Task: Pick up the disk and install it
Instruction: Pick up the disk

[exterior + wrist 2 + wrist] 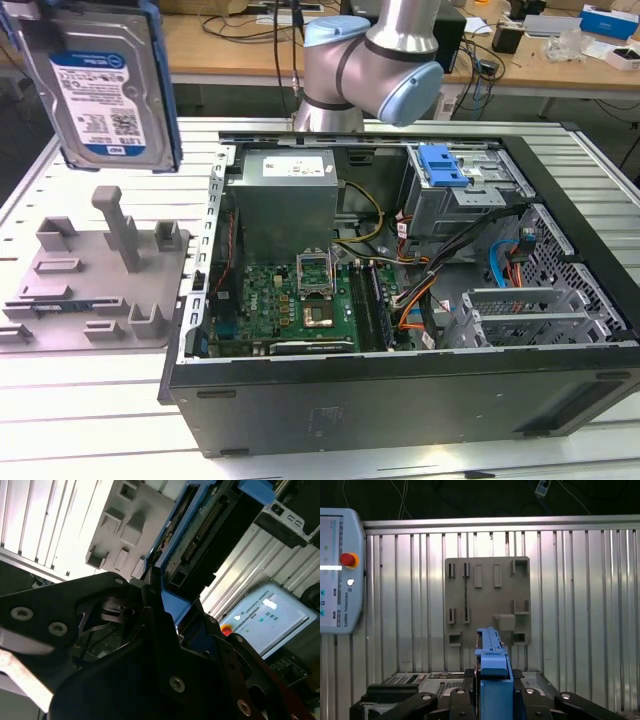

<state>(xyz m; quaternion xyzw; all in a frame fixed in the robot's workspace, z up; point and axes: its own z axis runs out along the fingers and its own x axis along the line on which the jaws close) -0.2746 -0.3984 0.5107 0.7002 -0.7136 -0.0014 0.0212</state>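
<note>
My gripper is clamped tight on the disk, squeezing its blue carrier frame from both sides. The disk hangs on edge (label facing the exterior view) high above the grey fixture plate, which lies on the ribbed table just beside the open computer case

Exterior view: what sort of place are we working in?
Probably a robotics lab bench: an opened computer case on a slatted metal table, a grey fixture plate beside it, cluttered wooden desks with cables behind.
</note>
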